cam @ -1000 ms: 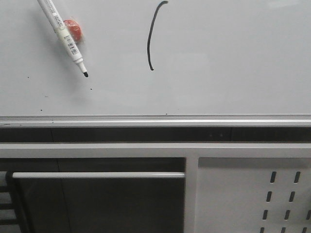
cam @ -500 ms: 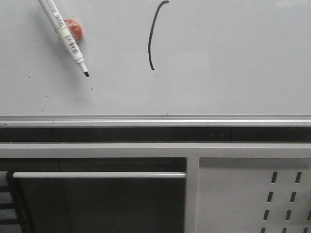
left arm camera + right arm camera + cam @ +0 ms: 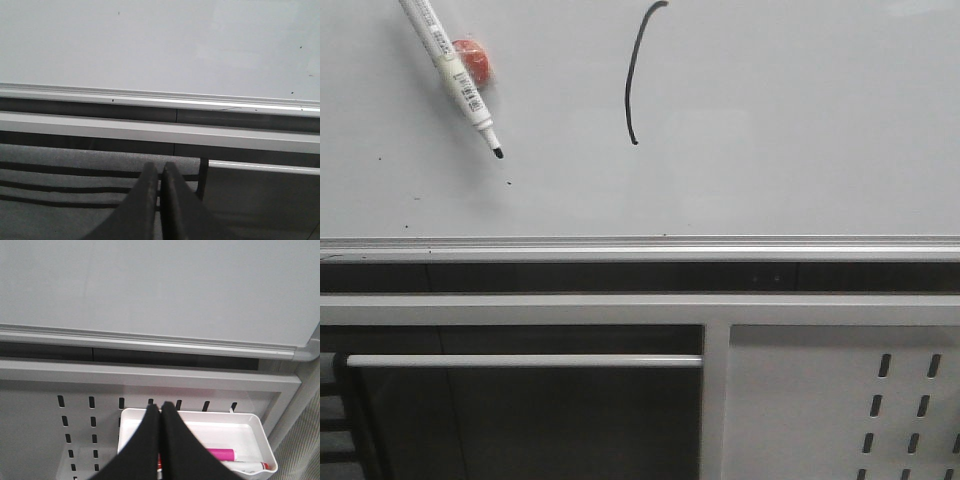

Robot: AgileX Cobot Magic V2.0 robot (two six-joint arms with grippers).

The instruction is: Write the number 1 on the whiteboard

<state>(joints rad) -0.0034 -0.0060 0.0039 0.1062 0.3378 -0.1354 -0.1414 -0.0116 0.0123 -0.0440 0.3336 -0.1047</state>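
The whiteboard (image 3: 800, 120) fills the upper half of the front view. The number 1 (image 3: 630, 80) is a thin black, slightly curved stroke with a small hook at its top. A white marker (image 3: 455, 80) lies slanted against the board at the upper left, its uncapped black tip (image 3: 497, 153) pointing down and right. A round orange-red thing (image 3: 475, 60) sits behind it. What holds the marker is out of view. My left gripper (image 3: 161, 167) is shut and empty below the board's rim. My right gripper (image 3: 160, 407) is shut and empty in front of a tray.
A silver rim (image 3: 640, 243) runs along the board's bottom edge. Below it are a grey frame bar (image 3: 520, 361) and a white perforated panel (image 3: 840, 400). A white tray (image 3: 190, 413) hangs on that panel and holds a pink marker (image 3: 220, 454) and a red-capped one (image 3: 250, 466).
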